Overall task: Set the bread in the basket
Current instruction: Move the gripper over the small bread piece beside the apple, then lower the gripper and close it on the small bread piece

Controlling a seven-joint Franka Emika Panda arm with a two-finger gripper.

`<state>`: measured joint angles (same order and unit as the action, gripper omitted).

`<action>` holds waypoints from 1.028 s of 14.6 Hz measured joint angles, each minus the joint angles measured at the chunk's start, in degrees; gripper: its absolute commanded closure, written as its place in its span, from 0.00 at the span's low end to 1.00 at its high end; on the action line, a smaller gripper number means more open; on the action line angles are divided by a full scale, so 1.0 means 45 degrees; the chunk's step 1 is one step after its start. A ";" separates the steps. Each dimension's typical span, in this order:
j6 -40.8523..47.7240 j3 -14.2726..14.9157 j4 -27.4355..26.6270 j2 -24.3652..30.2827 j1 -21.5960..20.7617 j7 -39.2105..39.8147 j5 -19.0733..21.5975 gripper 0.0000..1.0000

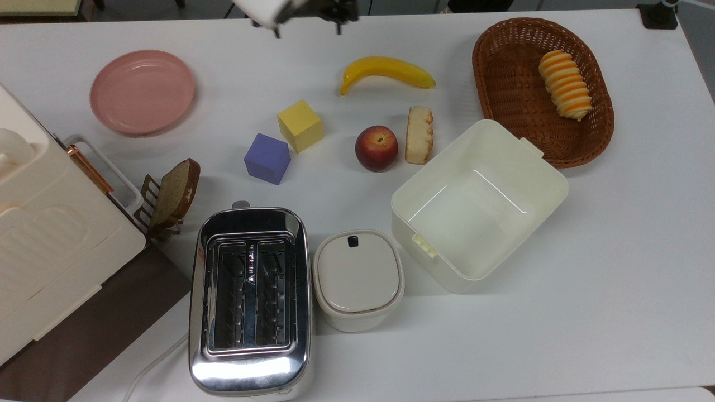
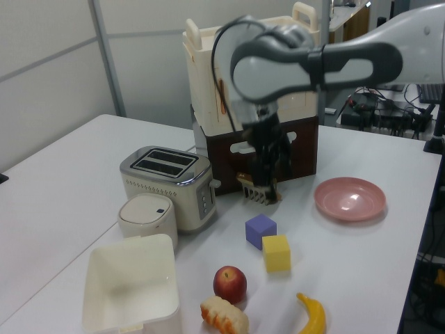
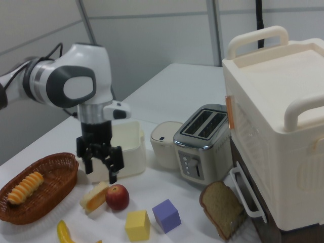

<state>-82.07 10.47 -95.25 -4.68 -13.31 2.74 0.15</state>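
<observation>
The basket (image 1: 543, 92) sits upper right in the top view, striped roll (image 1: 565, 85) inside. The bread (image 1: 419, 135) lies centre frame, just beside the peach (image 1: 376, 148). The gripper (image 3: 100, 165) hangs above, open, empty. Descending off-centre risks nudging that peach.

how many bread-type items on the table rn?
3. The bread lies beside the peach. A striped spiral roll is in the basket. A brown slice leans in a rack by the toaster. None seem hidden.
</observation>
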 measured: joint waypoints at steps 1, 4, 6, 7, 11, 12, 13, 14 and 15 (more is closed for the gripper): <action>-0.0091 -0.0004 -0.0169 -0.0119 -0.0374 -0.0185 -0.0002 0.00; -0.1317 -0.0026 -0.0351 -0.0492 -0.1753 -0.2755 0.0012 0.00; -0.2520 -0.0032 -0.0571 -0.0693 -0.2412 -0.4456 0.0015 0.00; -0.3198 -0.0037 -0.0785 -0.0891 -0.2779 -0.5125 0.0014 0.00; -0.5209 -0.0048 -0.1438 -0.2108 -0.4033 -0.6483 0.0010 0.00; -0.5410 -0.0049 -0.1468 -0.2398 -0.4180 -0.6589 0.0011 0.00; -0.5521 -0.0047 -0.1479 -0.2643 -0.4268 -0.6692 0.0010 0.00; -0.5583 -0.0047 -0.1483 -0.2848 -0.4326 -0.6741 0.0011 0.04; -0.5606 -0.0047 -0.1491 -0.3020 -0.4359 -0.6762 0.0011 0.10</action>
<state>-107.29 10.26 -101.96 -18.27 -32.92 -27.69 0.19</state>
